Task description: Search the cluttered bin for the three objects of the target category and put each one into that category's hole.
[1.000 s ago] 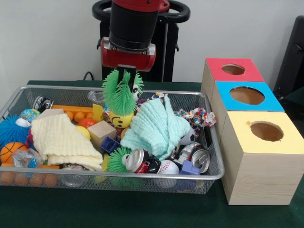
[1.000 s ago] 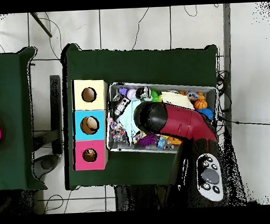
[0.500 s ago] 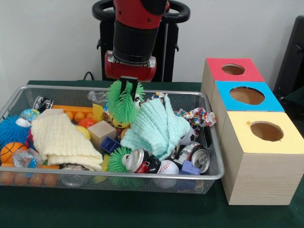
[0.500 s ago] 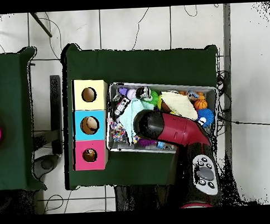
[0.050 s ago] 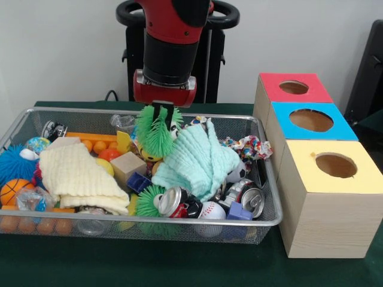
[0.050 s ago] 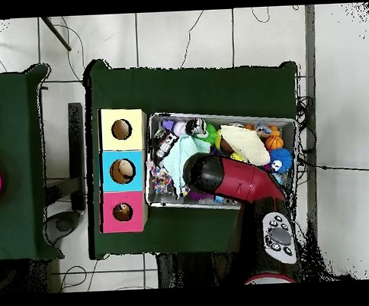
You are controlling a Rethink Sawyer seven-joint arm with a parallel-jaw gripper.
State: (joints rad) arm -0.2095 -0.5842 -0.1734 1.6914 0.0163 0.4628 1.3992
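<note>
Green-clothed worktop — wire bin full of clutter | pincer clamped on green spiky toy — above mint cloth | three holed boxes beside bin

Red arm over a wire bin full of odds and ends

The gripper hangs above the bin, its fingers pinched on a spiky green ball lifted over the clutter. Below lie a mint cloth, a cream cloth, a wooden block and crushed cans. To the right stand three boxes with round holes, topped red, blue and yellow.
</note>
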